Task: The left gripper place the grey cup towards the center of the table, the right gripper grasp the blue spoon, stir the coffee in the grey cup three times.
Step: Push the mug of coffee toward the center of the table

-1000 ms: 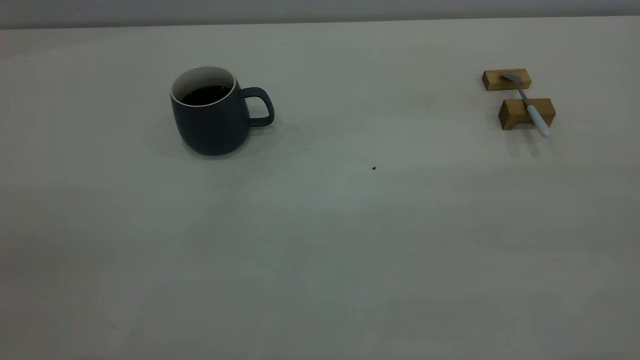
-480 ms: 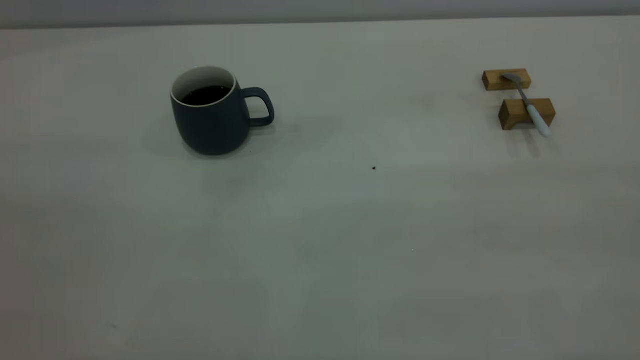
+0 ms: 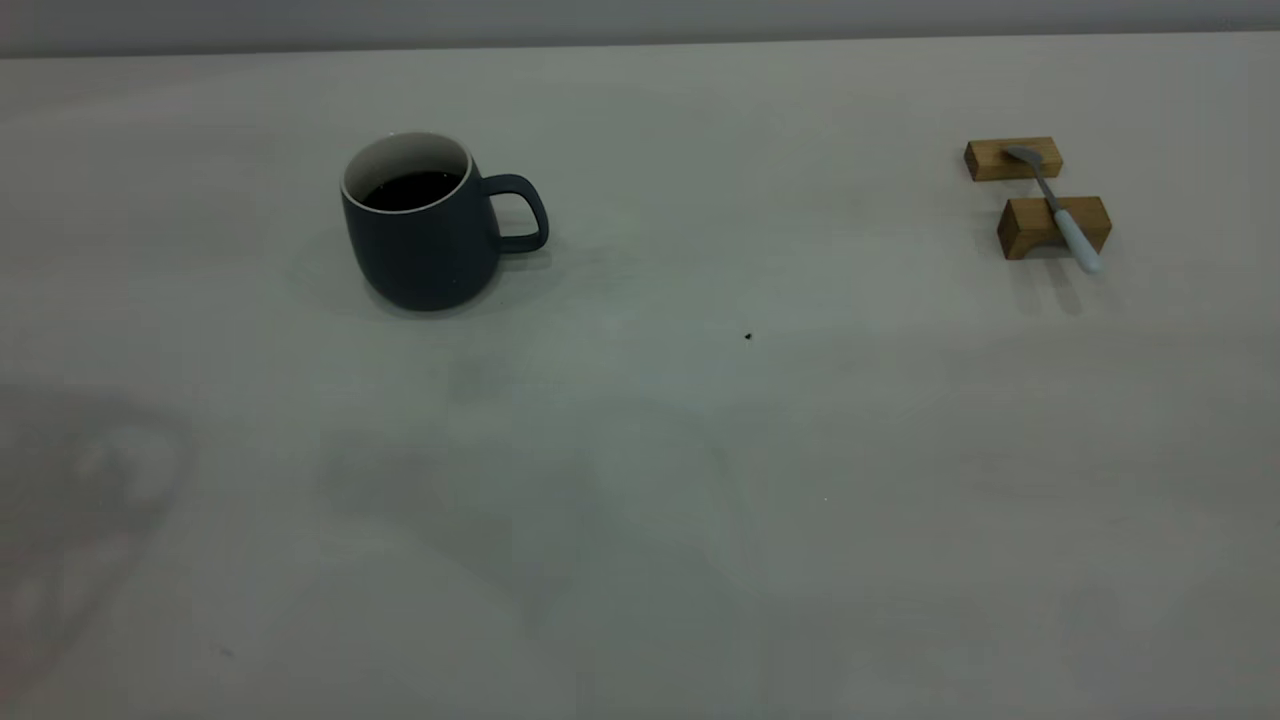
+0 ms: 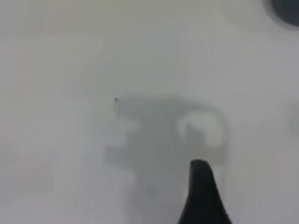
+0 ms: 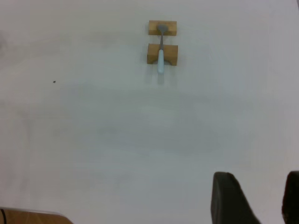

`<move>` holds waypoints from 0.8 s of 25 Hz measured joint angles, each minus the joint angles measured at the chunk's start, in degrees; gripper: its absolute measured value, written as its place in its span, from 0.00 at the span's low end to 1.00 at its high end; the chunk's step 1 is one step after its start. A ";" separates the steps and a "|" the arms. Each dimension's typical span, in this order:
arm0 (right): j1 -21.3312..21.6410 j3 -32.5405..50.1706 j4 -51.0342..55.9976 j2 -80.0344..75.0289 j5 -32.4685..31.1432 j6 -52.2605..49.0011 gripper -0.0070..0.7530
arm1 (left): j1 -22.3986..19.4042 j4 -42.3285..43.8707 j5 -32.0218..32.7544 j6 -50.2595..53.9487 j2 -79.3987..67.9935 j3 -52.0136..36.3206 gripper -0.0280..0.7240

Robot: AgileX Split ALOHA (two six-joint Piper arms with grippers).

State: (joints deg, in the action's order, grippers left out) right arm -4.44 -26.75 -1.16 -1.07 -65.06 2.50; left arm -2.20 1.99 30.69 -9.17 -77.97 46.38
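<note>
Shadow arrived, exterior and left wrist views only

No writing, label, brand or number can be read anywhere. The grey cup (image 3: 420, 235) is plain, and the bench (image 3: 700, 500) is unmarked.

Left hand (image 4: 202, 193) black tapered finger, right hand (image 5: 254, 198) black blocky fingers

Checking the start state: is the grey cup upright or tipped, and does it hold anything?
Upright: the grey cup stands on its base on the table, mouth up, with dark coffee inside.
</note>
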 joint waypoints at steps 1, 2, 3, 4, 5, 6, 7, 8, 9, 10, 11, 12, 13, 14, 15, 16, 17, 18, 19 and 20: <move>0.00 0.00 0.00 0.00 0.00 0.00 0.43 | 0.00 0.00 -0.53 -1.23 -3.98 2.40 0.82; 0.00 0.00 0.00 0.00 0.00 0.00 0.43 | 0.00 0.00 -0.81 -2.88 -7.22 4.98 0.82; 0.00 0.00 0.00 0.00 0.00 0.00 0.43 | 0.00 0.00 -0.98 -4.47 -10.98 7.22 0.82; 0.00 0.00 0.00 0.00 0.00 0.00 0.43 | 0.00 0.00 -1.06 -6.59 -14.60 9.97 0.82; 0.00 0.00 0.00 0.00 0.00 0.00 0.43 | 0.00 0.00 -1.10 -8.78 -18.04 12.73 0.82; 0.00 0.00 0.00 0.00 0.00 0.00 0.43 | 0.00 0.00 -1.18 -11.19 -20.74 15.40 0.82; 0.00 0.00 0.00 0.00 0.00 0.00 0.43 | 0.00 0.00 -1.36 -13.46 -23.76 17.51 0.82; 0.00 0.00 0.00 0.00 0.00 0.00 0.43 | 0.00 0.00 -1.56 -16.42 -26.55 19.84 0.82; 0.00 0.00 0.00 0.00 0.00 0.00 0.43 | 0.00 0.00 -1.72 -19.64 -28.75 21.92 0.82; 0.00 0.00 0.00 0.00 0.00 0.00 0.43 | 0.00 0.00 -1.78 -23.16 -31.16 23.47 0.82; 0.00 0.00 0.00 0.00 0.00 0.00 0.43 | 0.00 -0.12 -1.92 -26.22 -33.41 25.04 0.82; 0.00 0.00 0.00 0.00 0.00 0.00 0.43 | 0.00 -0.47 -2.10 -29.98 -35.47 26.30 0.82; 0.00 0.00 0.00 0.00 0.00 0.00 0.43 | 0.00 -0.91 -2.46 -33.90 -37.08 27.32 0.82; 0.00 0.00 0.00 0.00 0.00 0.00 0.43 | 0.00 -1.99 -3.06 -37.24 -38.87 27.98 0.82; 0.00 0.00 0.00 0.00 0.00 0.00 0.43 | 0.00 -2.93 -4.01 -41.25 -40.57 28.61 0.82; 0.00 0.00 0.00 0.00 0.00 0.00 0.43 | 0.00 -4.33 -5.16 -45.20 -41.93 29.16 0.82; 0.00 0.00 0.00 0.00 0.00 0.00 0.43 | 0.08 -5.66 -6.15 -49.13 -43.51 29.61 0.82; 0.00 0.00 0.00 0.00 0.00 0.00 0.43 | 0.20 -7.36 -6.99 -52.30 -45.01 30.21 0.82; 0.00 0.00 0.00 0.00 0.00 0.00 0.43 | 0.43 -9.21 -7.54 -56.06 -46.47 30.84 0.82; 0.00 0.00 0.00 0.00 0.00 0.00 0.43 | 0.76 -10.84 -7.78 -59.75 -47.68 31.55 0.82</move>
State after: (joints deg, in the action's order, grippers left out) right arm -4.44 -26.75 -1.16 -1.07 -65.06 2.50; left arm -1.44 -8.84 22.92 -68.93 -125.65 77.93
